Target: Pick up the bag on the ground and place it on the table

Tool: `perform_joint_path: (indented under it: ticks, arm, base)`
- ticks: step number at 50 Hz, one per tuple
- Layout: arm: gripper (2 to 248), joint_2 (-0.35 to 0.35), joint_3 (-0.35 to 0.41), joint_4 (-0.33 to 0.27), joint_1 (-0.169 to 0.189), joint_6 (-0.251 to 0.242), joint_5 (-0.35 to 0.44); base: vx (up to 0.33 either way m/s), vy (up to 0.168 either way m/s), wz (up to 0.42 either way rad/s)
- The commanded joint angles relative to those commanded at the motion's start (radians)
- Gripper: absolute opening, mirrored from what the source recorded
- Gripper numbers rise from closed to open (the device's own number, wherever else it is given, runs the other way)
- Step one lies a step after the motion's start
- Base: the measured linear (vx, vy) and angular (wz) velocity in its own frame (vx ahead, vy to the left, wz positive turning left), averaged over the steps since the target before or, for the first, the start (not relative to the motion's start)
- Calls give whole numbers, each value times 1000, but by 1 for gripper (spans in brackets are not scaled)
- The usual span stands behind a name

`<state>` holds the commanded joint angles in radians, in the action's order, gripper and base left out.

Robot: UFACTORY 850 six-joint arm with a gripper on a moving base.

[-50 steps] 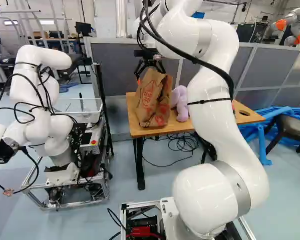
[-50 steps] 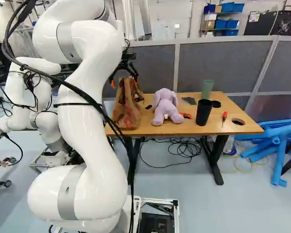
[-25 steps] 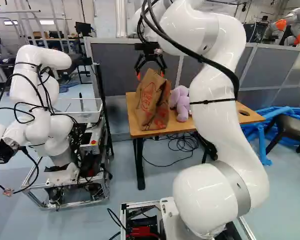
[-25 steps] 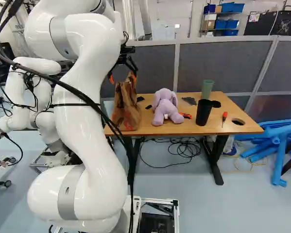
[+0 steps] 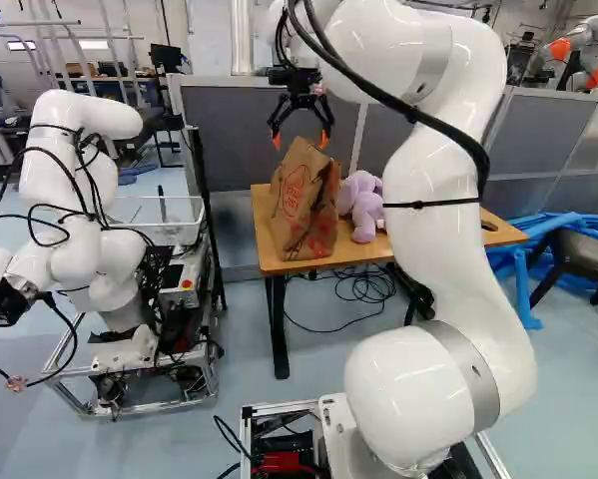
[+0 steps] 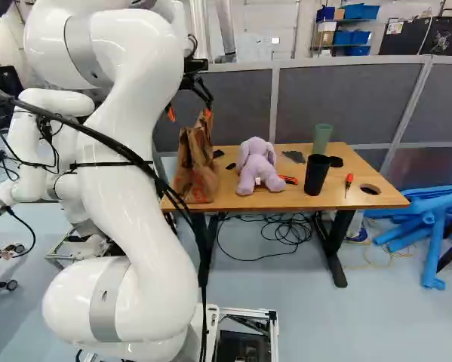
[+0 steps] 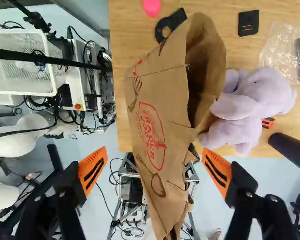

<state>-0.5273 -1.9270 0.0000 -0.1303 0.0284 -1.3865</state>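
My gripper hangs above the brown paper bag, its two fingers spread wide. The bag stands upright on the left end of the wooden table, its top rumpled and partly open. From the wrist, the gripper stands open with the bag below and ahead of it, and neither orange pad touches the paper.
A purple plush toy sits beside the bag. Farther along the table stand a black cup, a green cup and a screwdriver. Another robot stands left of the table; a grey partition rises behind it.
The fingers have stayed wide open in the base views, and the gripper has risen off the top of the bag. The bag stays standing on the table. The base has not moved.
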Motion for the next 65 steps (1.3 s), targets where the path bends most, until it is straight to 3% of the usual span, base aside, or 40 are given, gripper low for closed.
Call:
perform_joint_path:
  ticks: [44,65]
  arm:
    - [247,80,-41,0,0,0,0]
    - [247,85,-45,0,0,0,0]
  base:
    - [0,0,0]
    - [0,0,0]
